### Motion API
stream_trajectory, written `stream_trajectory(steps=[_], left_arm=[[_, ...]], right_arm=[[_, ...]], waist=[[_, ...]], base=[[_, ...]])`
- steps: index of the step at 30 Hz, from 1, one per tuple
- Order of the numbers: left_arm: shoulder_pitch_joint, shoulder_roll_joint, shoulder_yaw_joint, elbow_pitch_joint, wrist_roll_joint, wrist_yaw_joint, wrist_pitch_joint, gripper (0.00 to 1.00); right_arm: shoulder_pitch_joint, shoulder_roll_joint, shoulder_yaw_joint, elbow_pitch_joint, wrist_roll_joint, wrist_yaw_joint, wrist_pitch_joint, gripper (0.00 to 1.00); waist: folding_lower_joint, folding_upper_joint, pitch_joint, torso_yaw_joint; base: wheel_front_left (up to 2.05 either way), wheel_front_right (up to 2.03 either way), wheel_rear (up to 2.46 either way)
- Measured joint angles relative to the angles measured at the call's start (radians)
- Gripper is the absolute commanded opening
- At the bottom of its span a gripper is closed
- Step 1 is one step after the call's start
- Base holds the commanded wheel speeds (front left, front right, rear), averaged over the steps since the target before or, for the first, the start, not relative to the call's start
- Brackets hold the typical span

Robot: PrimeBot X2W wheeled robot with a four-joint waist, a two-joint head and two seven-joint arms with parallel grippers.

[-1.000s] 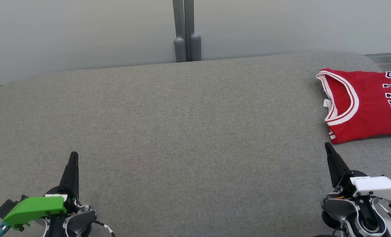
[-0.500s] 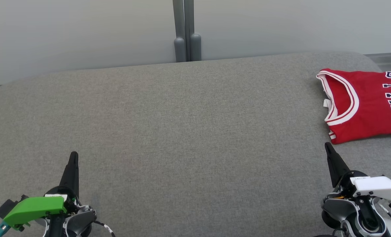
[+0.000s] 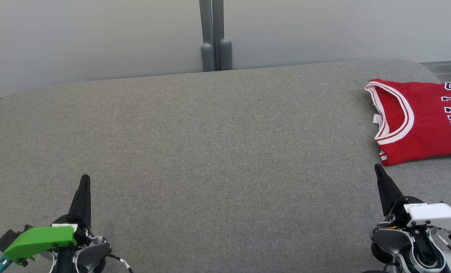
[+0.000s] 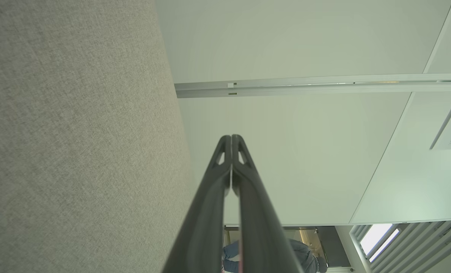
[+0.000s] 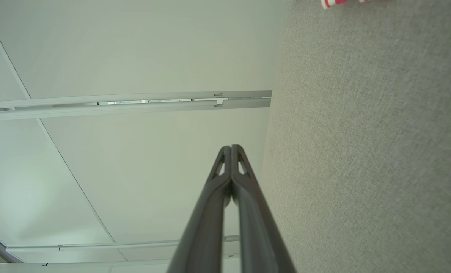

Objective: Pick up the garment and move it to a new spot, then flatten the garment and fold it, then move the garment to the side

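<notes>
A grey cloth-covered desk [image 3: 217, 151] runs below a pale wall, with a grey post [image 3: 214, 49] behind its far edge. From the head view, the red garment [image 3: 426, 121] lies far right of the post, squared up and seemingly folded. The left gripper [image 3: 84, 180] rests left of the post, the right gripper [image 3: 377, 168] far right of it, just short of the garment.

In the left wrist view, the fingers meet, holding nothing.

In the right wrist view, the fingers are likewise pressed together and empty, and a garment edge [image 5: 337, 3] peeks in. The set-aside step looks finished; any next move calls for opening a gripper first.
</notes>
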Motion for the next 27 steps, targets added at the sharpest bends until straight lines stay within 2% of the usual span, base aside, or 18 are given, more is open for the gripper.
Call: stream_trajectory(steps=[27], left_arm=[[0.000, 0.000, 0.000, 0.000, 0.000, 0.000, 0.000, 0.00]], right_arm=[[0.000, 0.000, 0.000, 0.000, 0.000, 0.000, 0.000, 0.00]], waist=[[0.0000, 0.0000, 0.000, 0.000]], base=[[0.00, 0.00, 0.00]])
